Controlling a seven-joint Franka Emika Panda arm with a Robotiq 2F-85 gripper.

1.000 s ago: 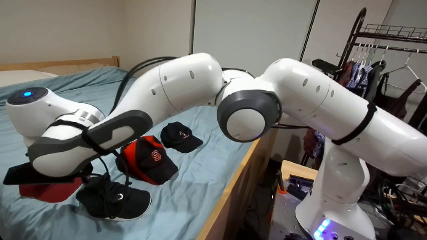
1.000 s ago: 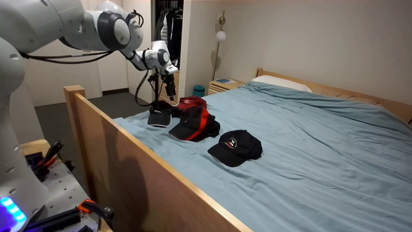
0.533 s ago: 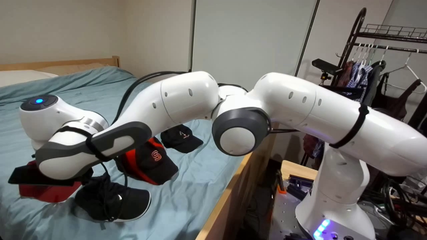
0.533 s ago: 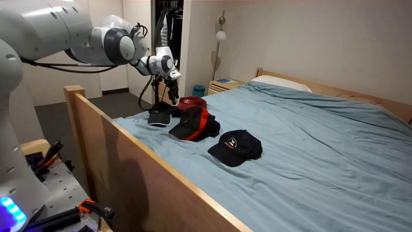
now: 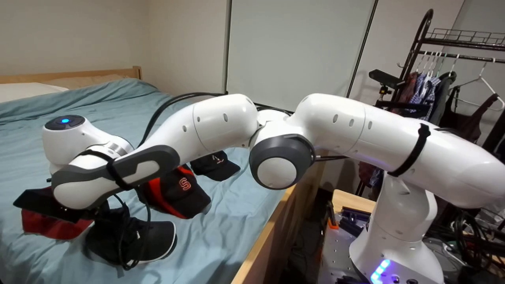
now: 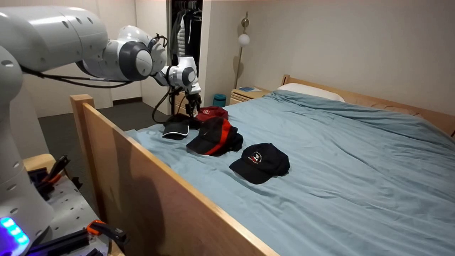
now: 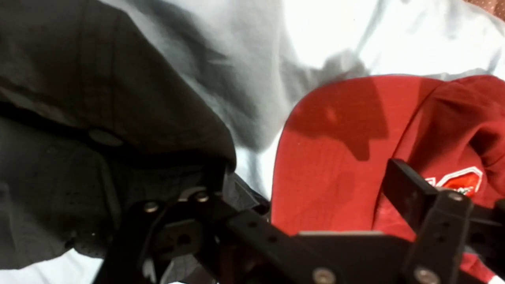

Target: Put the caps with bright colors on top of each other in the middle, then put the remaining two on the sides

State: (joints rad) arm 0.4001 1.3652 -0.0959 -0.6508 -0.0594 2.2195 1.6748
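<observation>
In an exterior view, the red baseball cap [image 5: 53,229] lies partly hidden on the bed [image 5: 221,240], the black baseball cap with the white-edged brim [image 5: 134,242] just beside it. In an exterior view, the gripper [image 6: 192,114] points down between the two; contact I cannot tell. In the wrist view its jaws stand wide apart, gripping nothing — the red cap's brim shows between them, one finger [image 7: 409,190] over its crown, the other over the black cap's edge. Brim to crown, the likely next pick runs roughly along the closing line — a grasp here would probably squeeze it lengthwise.
</observation>
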